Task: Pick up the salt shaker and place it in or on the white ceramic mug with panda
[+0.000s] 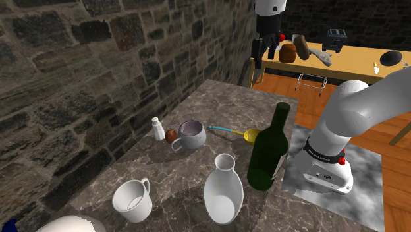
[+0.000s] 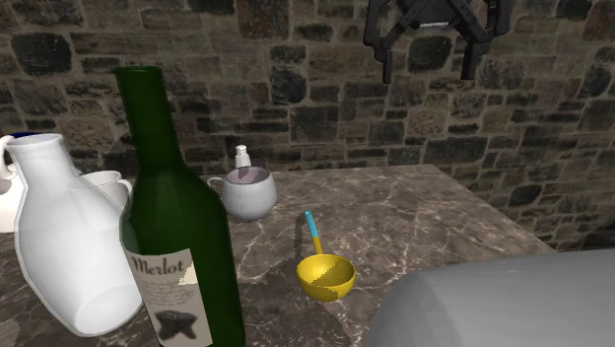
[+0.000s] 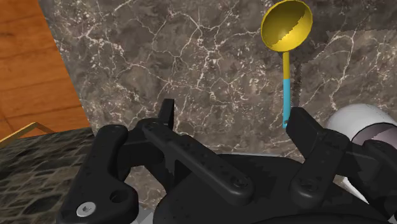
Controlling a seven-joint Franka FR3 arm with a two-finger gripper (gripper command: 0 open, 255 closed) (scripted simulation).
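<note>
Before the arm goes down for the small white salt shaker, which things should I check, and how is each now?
1. Fingers open: ok, the black gripper stands open.
2. Small white salt shaker upright: ok.
3. Gripper above shaker: not ok, it hangs high, facing the yellow blue-handled ladle.
4. Room around shaker: not ok, round grey mug and small brown object stand close.
5. Which mug bears the panda: cannot tell.

— Where did you see the salt shaker [image 1: 158, 128]?
— It stood upright on the marbled tabletop [image 1: 217, 105]. It was small and white, with a narrow top.
— And the mug [image 1: 192, 134]?
— It stood upright close beside the shaker, apart from it. I saw a round, pale grey body, dark inside, with its handle toward the shoulder view's left.
</note>
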